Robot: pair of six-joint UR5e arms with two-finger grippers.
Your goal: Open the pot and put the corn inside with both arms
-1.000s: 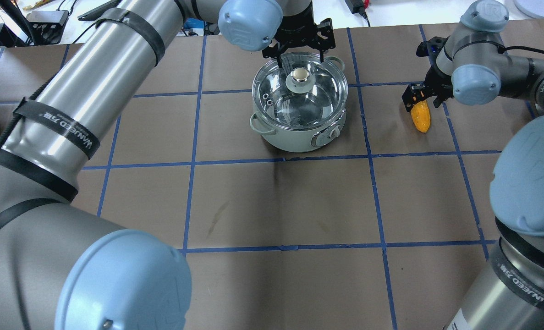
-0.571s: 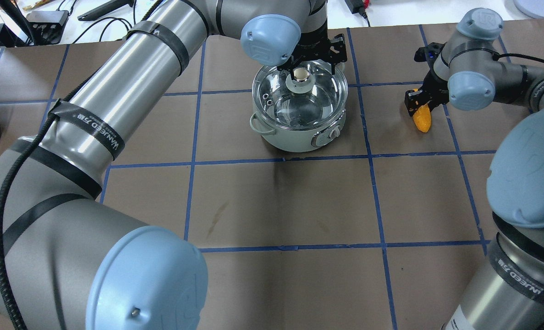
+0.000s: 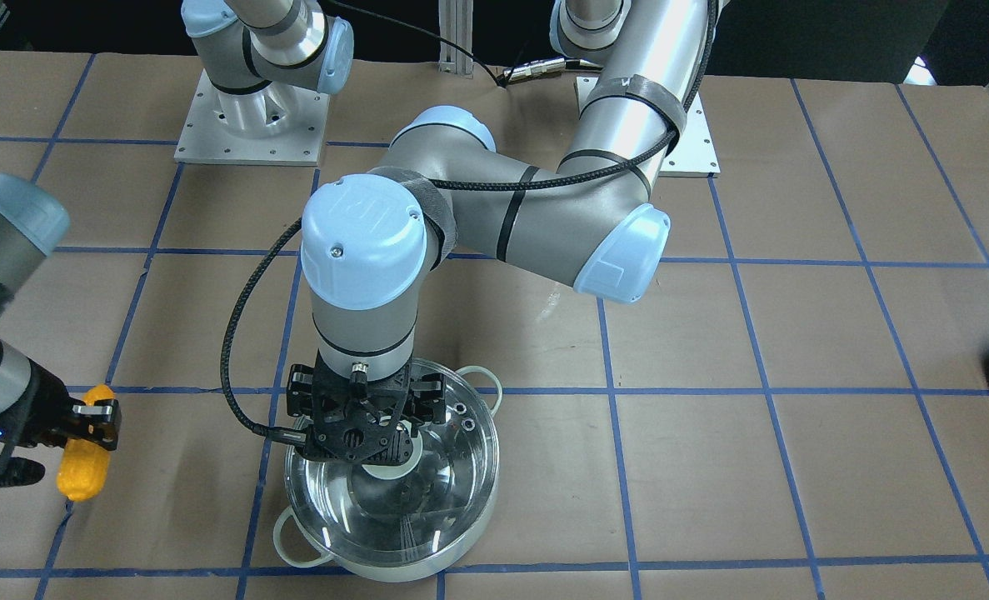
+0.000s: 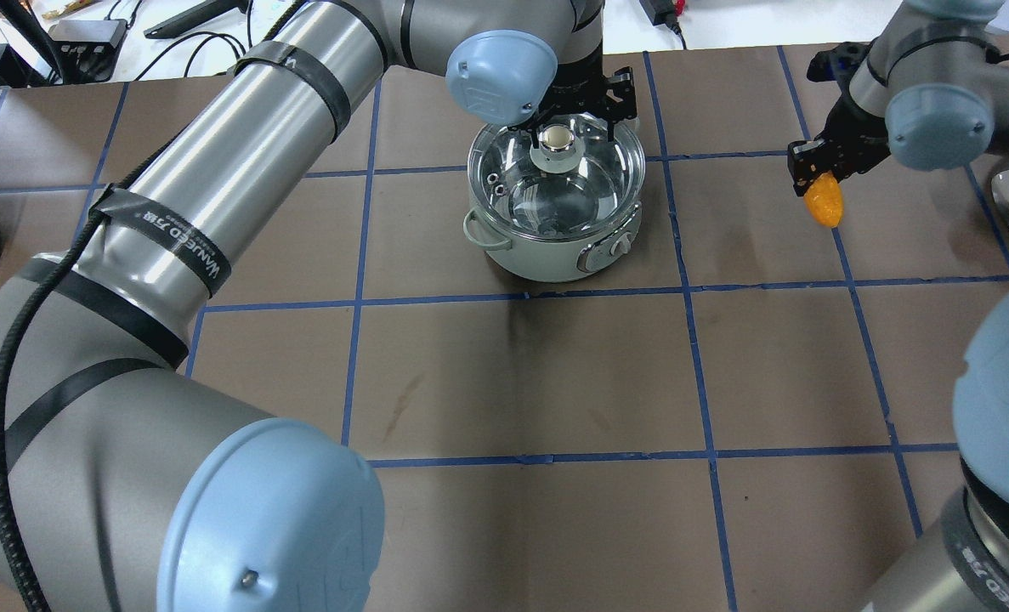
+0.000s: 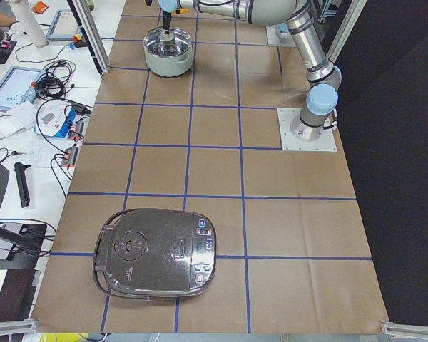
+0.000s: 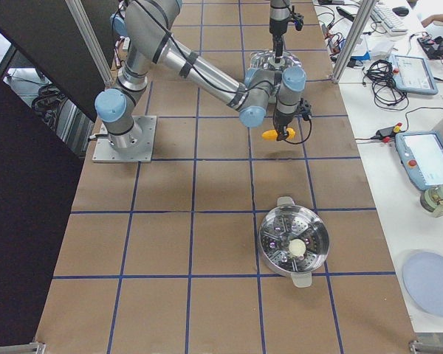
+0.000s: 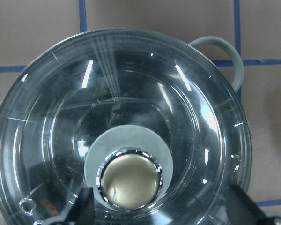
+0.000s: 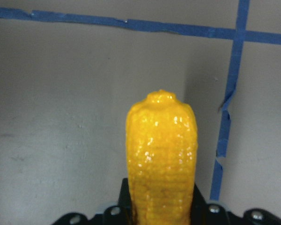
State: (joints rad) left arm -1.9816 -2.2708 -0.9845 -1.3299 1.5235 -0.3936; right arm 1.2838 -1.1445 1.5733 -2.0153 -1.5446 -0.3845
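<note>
The brown table (image 4: 521, 374), marked into squares by blue tape, lay nearest the robot. Past the middle of it stood the pot (image 4: 547, 259), shallow and round, with a pale grey-green outer wall, pale loop handles at its sides and a small dial on its front. A clear glass lid (image 4: 585, 191) sat closed on top, and the shiny steel inside showed through it. A brass-coloured knob (image 4: 558, 137) in a pale collar stood on the lid.

The left gripper (image 4: 572, 126) pointed straight down over the pot. Its jaws were spread to either side of the knob and held nothing.

To the robot's right of the pot, well apart from it, the right gripper (image 4: 814, 166) was clamped near the narrower end of the corn (image 4: 824, 204). The corn was a small, glossy yellow-orange cob with bumpy kernels and a thick, blunt end that pointed away from the jaws. That end was held clear of the table.
</note>
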